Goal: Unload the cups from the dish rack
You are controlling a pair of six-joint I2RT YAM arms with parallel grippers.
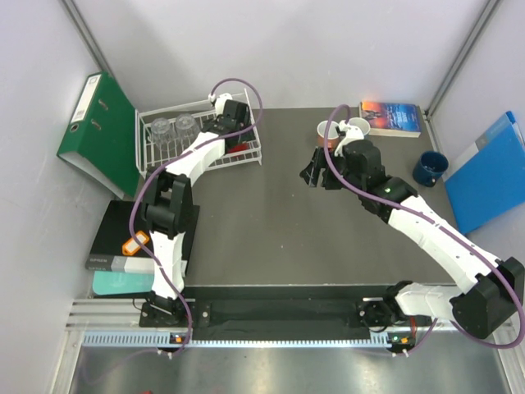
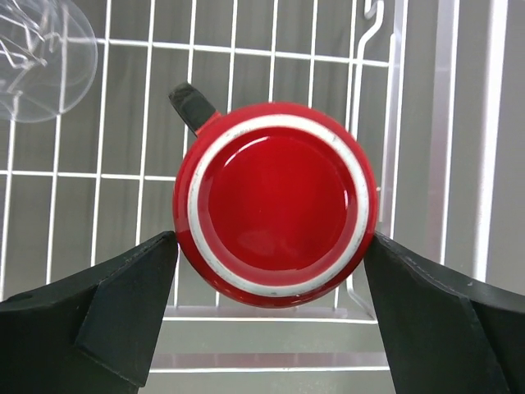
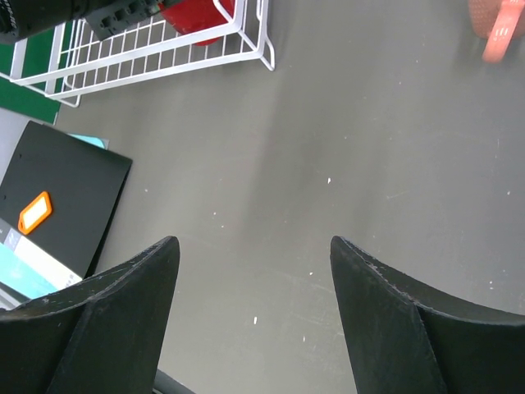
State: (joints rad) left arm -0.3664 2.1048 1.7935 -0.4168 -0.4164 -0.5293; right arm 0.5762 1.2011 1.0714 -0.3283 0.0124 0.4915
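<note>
- Inside the dish rack (image 2: 443,164), the red mug (image 2: 275,201) sits upside down between the wide-open fingers (image 2: 123,295) of your left end effector (image 2: 275,246), not yet gripped.
- Close off-centre and its smooth round wall could slip sideways, knocking the wires or the glass (image 2: 37,57).
- Your right end effector (image 3: 254,246) hangs open and empty over the bench (image 3: 328,164).

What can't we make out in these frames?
- Top view: the red mug in the dish rack is mostly covered by the left arm.
- Left wrist view: the glass tumbler is cut off by the top-left corner.
- Right wrist view: the orange mug is blurred and cut off by the top-right corner.
</note>
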